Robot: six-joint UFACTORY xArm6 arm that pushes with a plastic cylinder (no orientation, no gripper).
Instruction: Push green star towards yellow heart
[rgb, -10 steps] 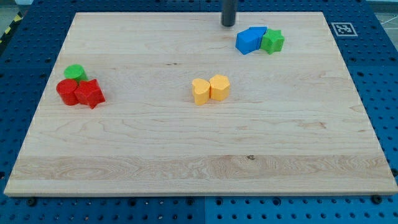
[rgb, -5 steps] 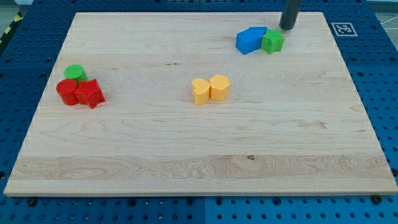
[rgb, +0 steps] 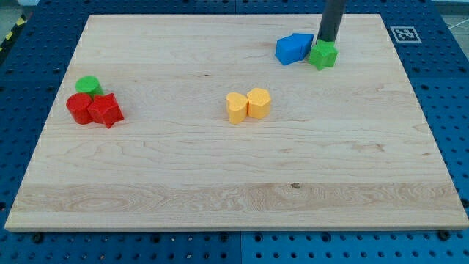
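Observation:
The green star [rgb: 322, 55] lies near the board's top right, just right of two blue blocks [rgb: 294, 48] that sit side by side. My tip [rgb: 327, 40] stands right behind the star, at its top edge, touching or nearly touching it. The yellow heart [rgb: 237, 108] lies near the board's middle, pressed against a second yellow block [rgb: 259, 103] on its right. The star is well up and to the right of the heart.
A green round block [rgb: 89, 85] and two red blocks [rgb: 94, 109] cluster at the board's left. The wooden board [rgb: 220, 176] rests on a blue pegboard. A fiducial marker [rgb: 404, 34] sits beside the board's top right corner.
My tip moved right along the top edge, then came forward behind the green star. The star has shifted slightly down and away from the blue blocks.

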